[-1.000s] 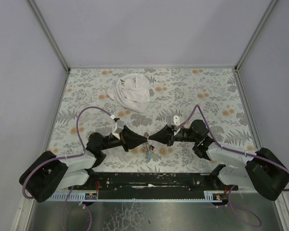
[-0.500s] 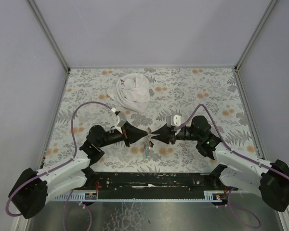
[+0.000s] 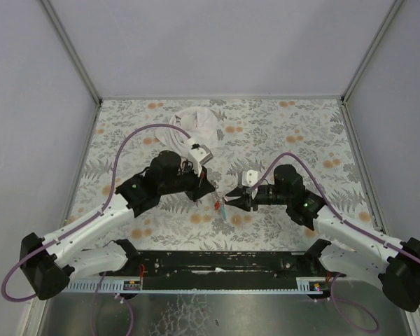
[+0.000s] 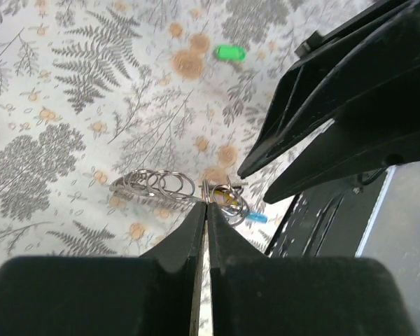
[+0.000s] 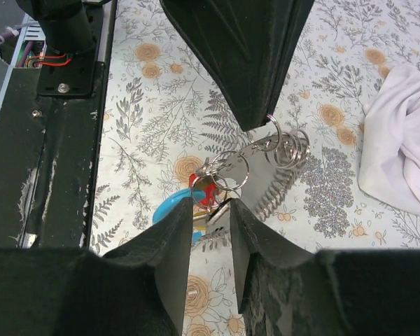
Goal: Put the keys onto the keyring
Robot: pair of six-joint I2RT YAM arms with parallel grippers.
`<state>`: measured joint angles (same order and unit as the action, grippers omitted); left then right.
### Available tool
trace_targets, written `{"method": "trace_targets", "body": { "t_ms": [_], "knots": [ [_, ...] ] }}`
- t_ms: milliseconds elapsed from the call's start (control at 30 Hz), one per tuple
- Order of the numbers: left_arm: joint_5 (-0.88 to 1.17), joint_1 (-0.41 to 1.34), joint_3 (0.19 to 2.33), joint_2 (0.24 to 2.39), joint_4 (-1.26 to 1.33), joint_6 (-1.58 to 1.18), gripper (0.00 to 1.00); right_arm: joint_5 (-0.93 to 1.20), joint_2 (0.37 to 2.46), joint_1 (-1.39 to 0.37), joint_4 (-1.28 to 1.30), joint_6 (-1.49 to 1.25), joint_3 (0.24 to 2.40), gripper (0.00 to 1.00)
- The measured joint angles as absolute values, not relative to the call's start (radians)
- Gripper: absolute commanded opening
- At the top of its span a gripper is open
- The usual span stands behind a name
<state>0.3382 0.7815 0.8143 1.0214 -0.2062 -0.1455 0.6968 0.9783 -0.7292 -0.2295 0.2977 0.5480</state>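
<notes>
Two white-and-black robot arms meet over the middle of a floral-patterned bench (image 3: 294, 126). The left arm rises from its base at the near left corner and bends at a raised elbow. Its wrist angles down and to the right, so the left gripper (image 3: 209, 190) points at the bench's centre. Its fingers are pressed together, and their tip pinches a thin metal keyring (image 4: 207, 187). The keyring is held well above the bench, with more silver rings linked to it trailing off to one side. The right arm stretches in low from the near right corner, its forearm nearly level. The right gripper (image 3: 227, 201) points left, nose to nose with the other. Its jaws stand apart, and the hanging bunch sits in the gap between them: a red-headed key (image 5: 198, 183) and a light-blue piece (image 5: 166, 210). Whether the fingers touch the bunch cannot be told. A green-headed key (image 4: 230, 52) lies alone on the bench, well apart from the bunch. A crumpled white cloth (image 3: 196, 129) lies toward the far side.
</notes>
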Motion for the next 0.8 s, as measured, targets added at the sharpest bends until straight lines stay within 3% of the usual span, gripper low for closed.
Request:
{"method": "trace_targets", "body": {
  "t_ms": [333,800],
  "knots": [
    [0.335,0.789,1.108,1.186,-0.628,0.066,0.0,0.728,1.048,-0.729,-0.222,0.335,0.601,0.37],
    [0.389,0.81,1.198,1.275,-0.795,0.2,0.0,0.857,1.142,-0.728,-0.405,0.287,0.618,0.37]
  ]
}}
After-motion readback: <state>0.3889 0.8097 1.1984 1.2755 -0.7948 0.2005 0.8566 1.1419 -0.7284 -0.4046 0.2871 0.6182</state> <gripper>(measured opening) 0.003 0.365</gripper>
